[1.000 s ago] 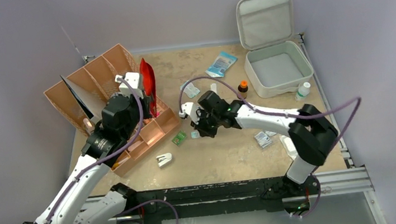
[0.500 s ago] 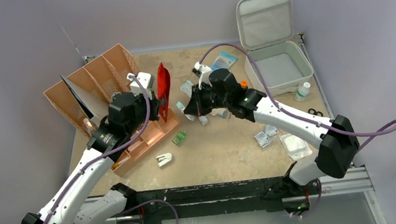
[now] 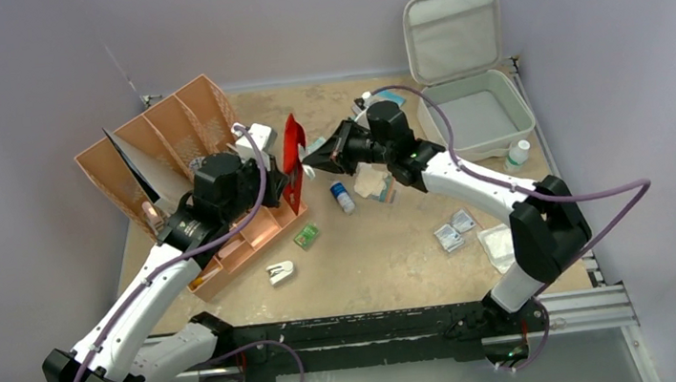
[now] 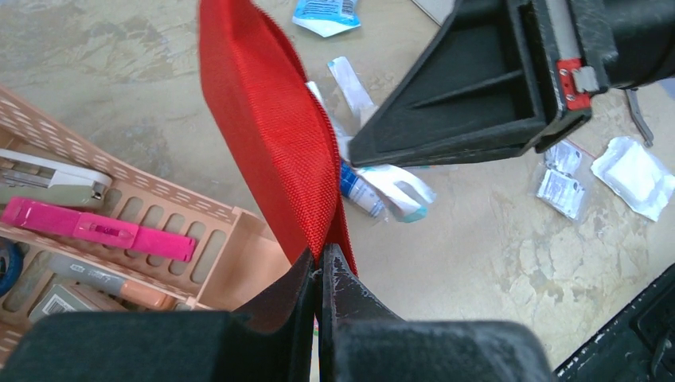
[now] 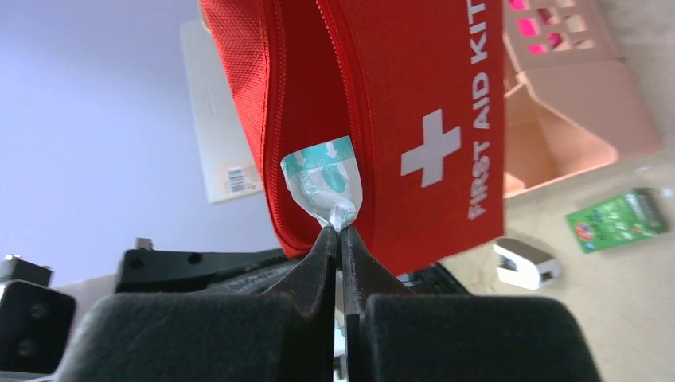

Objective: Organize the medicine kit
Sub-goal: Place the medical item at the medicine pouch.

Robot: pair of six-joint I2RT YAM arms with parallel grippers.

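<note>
Top external, medicine kit (image 3: 483, 147) open, lid (image 3: 453, 34) raised rearward, long axis left-right

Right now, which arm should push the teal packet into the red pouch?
Right. The right gripper is shut on the teal packet at the zip opening of the red pouch; the left gripper holds it up.

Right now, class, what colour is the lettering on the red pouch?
White, printed on the first aid pouch; the right wrist view shows it best.
</note>
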